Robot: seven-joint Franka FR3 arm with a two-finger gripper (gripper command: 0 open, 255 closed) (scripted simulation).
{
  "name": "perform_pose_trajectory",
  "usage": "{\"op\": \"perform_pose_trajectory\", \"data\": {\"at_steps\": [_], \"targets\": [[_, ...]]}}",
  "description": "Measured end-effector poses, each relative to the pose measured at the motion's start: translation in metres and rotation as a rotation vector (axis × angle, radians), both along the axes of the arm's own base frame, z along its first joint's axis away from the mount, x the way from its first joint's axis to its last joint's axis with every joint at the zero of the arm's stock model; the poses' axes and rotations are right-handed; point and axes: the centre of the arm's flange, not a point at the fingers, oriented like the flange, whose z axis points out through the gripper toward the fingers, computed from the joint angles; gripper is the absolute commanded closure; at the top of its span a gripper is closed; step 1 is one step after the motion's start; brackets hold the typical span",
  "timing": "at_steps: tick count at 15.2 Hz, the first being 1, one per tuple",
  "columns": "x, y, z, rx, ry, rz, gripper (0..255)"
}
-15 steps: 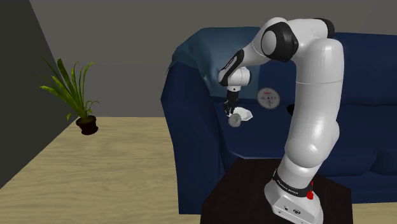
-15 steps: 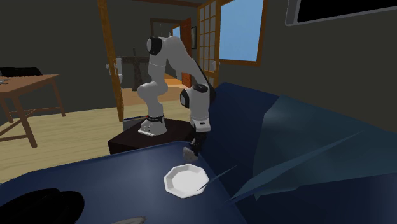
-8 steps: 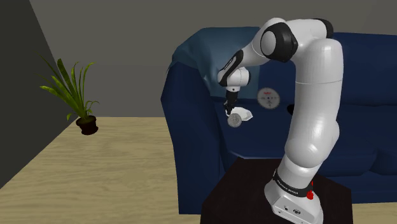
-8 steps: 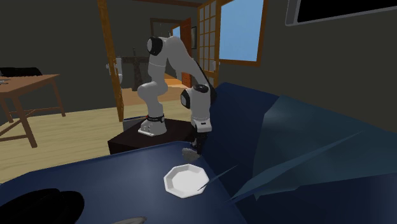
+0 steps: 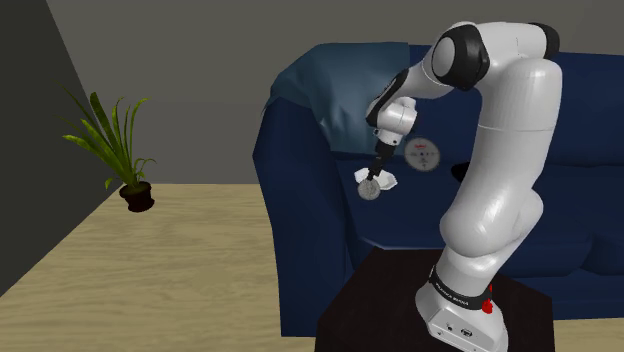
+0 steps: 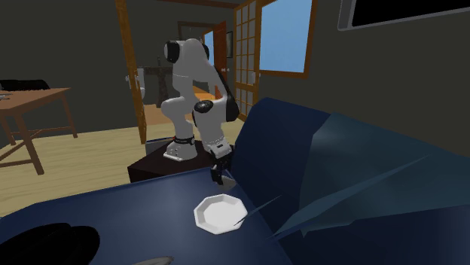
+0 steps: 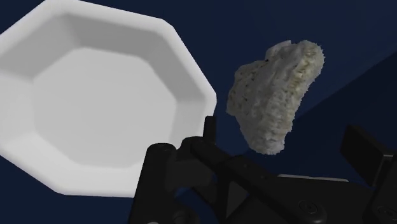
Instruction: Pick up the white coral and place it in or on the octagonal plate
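The coral, a rough greyish-white lump, lies on the dark blue sofa seat just beside the white octagonal plate. My black gripper hangs right over the coral, open, with one finger on each side and neither touching it. In the shoulder view the gripper points down at the coral, and the plate shows white behind them. In the second exterior view the gripper stands just beyond the plate.
A blue sofa with a lighter blue throw carries a round white disc and a black object. My stand sits by the sofa arm. A potted plant stands on the wooden floor.
The arm has swung and the hand has shifted a little to the shoulder view's right, to the second exterior view's left. The coral and plate lie where they were.
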Motion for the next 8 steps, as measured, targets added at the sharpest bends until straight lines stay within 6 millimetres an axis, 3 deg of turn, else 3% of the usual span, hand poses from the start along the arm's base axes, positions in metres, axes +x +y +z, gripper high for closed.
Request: {"op": "perform_pose_trajectory", "data": {"at_steps": [8], "targets": [[-0.003,0.005,-0.035,0.016,-0.028,0.043,0]]}}
